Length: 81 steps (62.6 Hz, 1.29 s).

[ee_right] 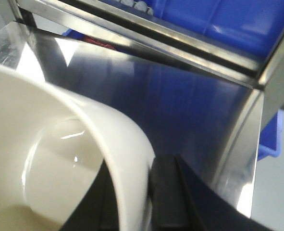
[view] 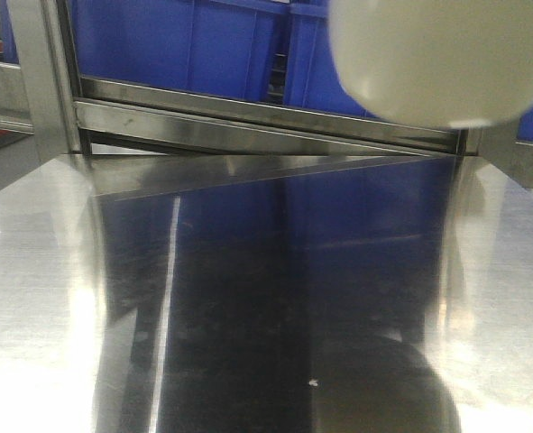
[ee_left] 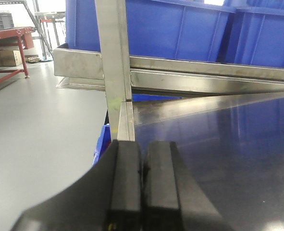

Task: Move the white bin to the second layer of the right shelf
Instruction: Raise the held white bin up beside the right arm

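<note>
The white bin (view: 437, 59) hangs in the air at the top right of the front view, its rounded bottom above the steel table (view: 248, 271). In the right wrist view its glossy rim and inside (ee_right: 45, 144) fill the lower left. My right gripper (ee_right: 134, 166) is shut on the bin's wall, one finger inside and one outside. Over the table's left edge, my left gripper (ee_left: 142, 144) is shut with nothing in it. A steel rack bar (view: 248, 113) runs behind the table; I cannot tell whether it belongs to the right shelf second layer.
Blue crates (view: 185, 41) sit on the rack level right behind the table. An upright steel post (ee_left: 115, 57) stands at the table's far left corner, another at the far right (ee_right: 281, 62). Grey floor (ee_left: 41, 134) lies left of the table.
</note>
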Tool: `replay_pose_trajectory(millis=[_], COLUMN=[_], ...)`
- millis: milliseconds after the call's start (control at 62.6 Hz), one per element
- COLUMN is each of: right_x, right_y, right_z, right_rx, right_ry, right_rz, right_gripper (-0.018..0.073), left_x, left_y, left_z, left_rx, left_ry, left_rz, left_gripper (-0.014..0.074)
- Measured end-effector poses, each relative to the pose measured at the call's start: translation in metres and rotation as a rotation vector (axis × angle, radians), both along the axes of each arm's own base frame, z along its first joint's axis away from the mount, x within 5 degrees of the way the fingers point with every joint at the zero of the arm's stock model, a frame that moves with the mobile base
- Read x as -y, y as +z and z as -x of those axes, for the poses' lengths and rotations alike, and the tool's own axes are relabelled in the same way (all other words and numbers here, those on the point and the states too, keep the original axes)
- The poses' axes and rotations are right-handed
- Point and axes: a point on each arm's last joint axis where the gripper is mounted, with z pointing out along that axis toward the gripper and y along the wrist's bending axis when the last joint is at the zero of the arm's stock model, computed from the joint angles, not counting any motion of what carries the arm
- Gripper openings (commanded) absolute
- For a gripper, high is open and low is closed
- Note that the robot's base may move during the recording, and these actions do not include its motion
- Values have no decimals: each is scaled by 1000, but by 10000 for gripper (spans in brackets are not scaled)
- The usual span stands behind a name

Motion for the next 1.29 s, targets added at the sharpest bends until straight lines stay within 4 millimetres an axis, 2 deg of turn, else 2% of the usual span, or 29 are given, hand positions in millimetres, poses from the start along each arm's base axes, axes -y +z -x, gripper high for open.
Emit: replay_pose_trajectory(millis=[271, 415, 1293], right_x=[27, 32, 32], right_y=[-33, -38, -34], right_z=[33, 41, 43], right_rx=[-1, 7, 35], right_ry=[-71, -83, -77], right_rz=[-49, -58, -75], right_gripper=[53, 53, 53], left_x=[0, 0, 0], left_y=[0, 0, 0], left_z=[0, 0, 0], left_rx=[0, 0, 0], left_ry=[0, 0, 0], left_rz=[0, 0, -3], left_gripper=[85, 85, 85])
